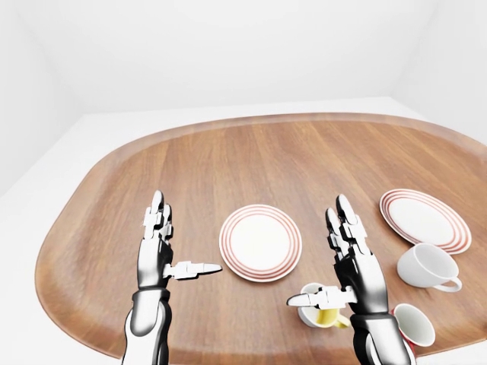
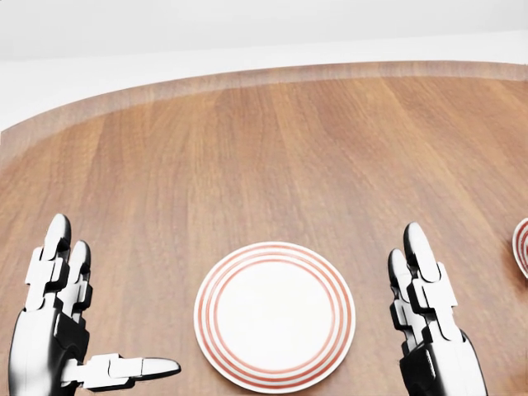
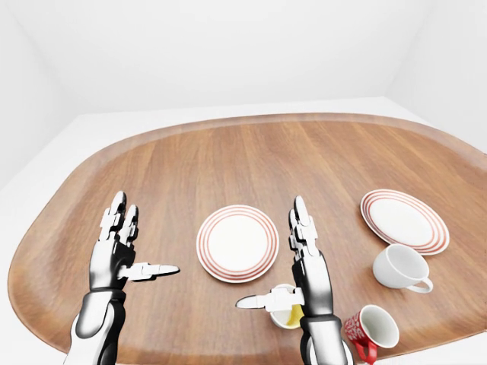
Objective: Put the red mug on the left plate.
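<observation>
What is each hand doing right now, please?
Left hand: open, fingers spread, holding nothing.
Right hand: open, holding nothing, raised above the table, red mug untouched.

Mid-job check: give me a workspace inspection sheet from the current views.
Surface: wooden table, rounded edge.
Job's things: red mug upright on the table at the right-eye view's bottom right, not held; left plate bare.
Clutter: yellow mug partly hidden by the right hand; white mug tipped on its side; right plate.
Grippers: left hand open, raised, holding nothing; right hand open, raised, holding nothing.
Cables: nothing seen.
Surroundings: plain white floor and walls.
</observation>
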Motion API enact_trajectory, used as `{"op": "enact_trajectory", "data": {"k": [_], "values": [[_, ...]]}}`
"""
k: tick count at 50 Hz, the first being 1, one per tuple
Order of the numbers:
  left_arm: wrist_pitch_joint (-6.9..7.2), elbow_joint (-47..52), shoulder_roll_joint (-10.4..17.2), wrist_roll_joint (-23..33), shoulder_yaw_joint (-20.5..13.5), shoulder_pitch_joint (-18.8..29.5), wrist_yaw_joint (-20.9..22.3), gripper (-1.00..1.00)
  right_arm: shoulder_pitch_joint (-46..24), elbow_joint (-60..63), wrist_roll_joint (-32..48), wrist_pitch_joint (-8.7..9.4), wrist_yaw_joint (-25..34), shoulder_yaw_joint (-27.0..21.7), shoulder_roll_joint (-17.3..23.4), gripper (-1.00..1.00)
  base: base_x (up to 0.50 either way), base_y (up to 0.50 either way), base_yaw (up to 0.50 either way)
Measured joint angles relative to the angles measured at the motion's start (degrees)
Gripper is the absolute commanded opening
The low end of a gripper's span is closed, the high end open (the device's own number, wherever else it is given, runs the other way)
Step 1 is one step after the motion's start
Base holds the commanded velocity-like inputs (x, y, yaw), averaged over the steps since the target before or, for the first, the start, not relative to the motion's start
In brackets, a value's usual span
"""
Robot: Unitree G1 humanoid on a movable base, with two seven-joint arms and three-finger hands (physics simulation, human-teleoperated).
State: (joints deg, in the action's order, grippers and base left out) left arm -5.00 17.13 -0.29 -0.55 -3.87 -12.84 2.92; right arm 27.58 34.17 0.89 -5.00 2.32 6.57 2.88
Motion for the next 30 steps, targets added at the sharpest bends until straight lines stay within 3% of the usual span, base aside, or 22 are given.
{"op": "enact_trajectory", "data": {"k": [23,28,30], "values": [[0.00,-0.50,0.05,0.06,0.12,0.35,-0.02,1.00,-0.34,-0.28,0.38,0.00,0.17,0.16,0.11,1.00,0.51,0.03,0.00],[0.00,-0.56,0.05,0.09,0.14,0.36,-0.06,1.00,-1.40,-1.67,0.09,0.02,0.44,-0.73,-0.06,1.00,0.08,0.01,0.00],[0.00,-0.50,0.05,0.12,0.16,0.32,-0.07,1.00,-2.64,-2.65,0.34,0.91,-0.05,-2.04,-0.40,1.00,0.00,0.00,0.00]]}}
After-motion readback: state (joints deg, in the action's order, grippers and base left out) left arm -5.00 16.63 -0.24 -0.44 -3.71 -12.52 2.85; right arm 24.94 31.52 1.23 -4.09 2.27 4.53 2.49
